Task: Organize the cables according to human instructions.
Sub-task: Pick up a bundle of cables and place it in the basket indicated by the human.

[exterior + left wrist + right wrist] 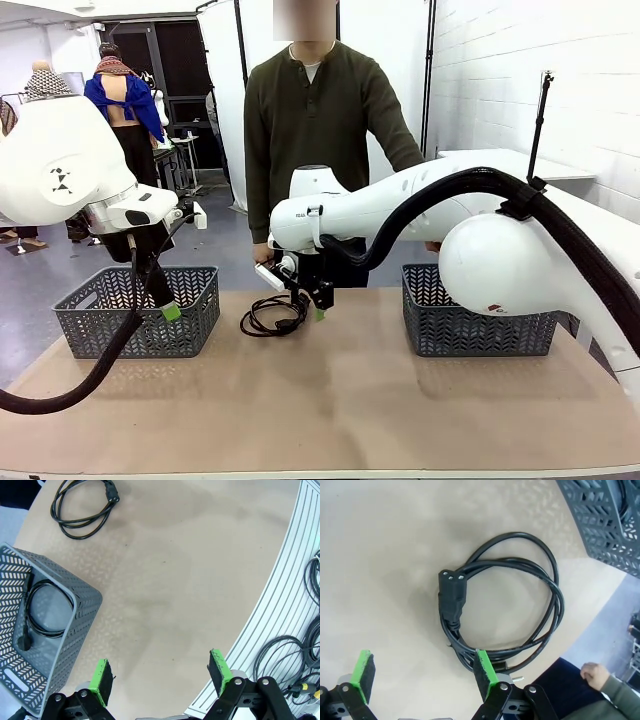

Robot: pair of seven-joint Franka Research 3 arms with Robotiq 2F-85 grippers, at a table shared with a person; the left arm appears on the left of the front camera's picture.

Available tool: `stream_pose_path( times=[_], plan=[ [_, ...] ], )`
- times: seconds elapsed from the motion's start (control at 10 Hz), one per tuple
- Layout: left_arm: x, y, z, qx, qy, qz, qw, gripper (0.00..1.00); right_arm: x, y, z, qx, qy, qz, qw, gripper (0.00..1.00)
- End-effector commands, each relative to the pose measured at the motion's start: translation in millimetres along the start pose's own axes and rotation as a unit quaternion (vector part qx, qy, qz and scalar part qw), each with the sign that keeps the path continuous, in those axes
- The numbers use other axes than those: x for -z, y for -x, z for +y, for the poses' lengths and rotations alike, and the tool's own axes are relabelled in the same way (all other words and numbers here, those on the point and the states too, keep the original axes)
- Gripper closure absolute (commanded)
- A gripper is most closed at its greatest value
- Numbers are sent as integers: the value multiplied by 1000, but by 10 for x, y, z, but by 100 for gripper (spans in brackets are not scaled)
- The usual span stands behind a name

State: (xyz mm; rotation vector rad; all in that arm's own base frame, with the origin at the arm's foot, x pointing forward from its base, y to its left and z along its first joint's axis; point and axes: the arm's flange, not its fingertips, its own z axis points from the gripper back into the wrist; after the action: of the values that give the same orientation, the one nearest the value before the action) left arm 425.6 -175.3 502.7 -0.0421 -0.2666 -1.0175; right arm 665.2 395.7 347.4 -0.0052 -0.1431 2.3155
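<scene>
Right tool (pixel 422 672) wide open, empty, directly over coiled cable (pixel 505 605) on tabletop (pixel 400 400); near strand beside one pad. Left tool (pixel 162 677) open, empty, well apart by basket (pixel 75 625).

Even, bright indoor light falls from overhead, so the table (pixel 340 400) carries only soft, pale shadows (no glare anywhere). Both wrist views bend straight edges into curves near their borders; focus stays sharp throughout.

right basket (pixel 600 525) – cut off, contents unclear
</scene>
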Motion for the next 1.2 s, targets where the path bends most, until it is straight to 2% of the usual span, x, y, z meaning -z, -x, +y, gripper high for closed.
stream_pose_path(
  times=[0.0, 1.1],
  plan=[
    [-17, -2, -3, 0, 1, 1, 1000, 0, -7, 7, -186, -28, -7, -2, 1000, 0],
    [-17, -2, -3, 0, 1, 1, 1000, 0, 291, 21, -344, -32, -45, -9, 998, 0]
  ],
)
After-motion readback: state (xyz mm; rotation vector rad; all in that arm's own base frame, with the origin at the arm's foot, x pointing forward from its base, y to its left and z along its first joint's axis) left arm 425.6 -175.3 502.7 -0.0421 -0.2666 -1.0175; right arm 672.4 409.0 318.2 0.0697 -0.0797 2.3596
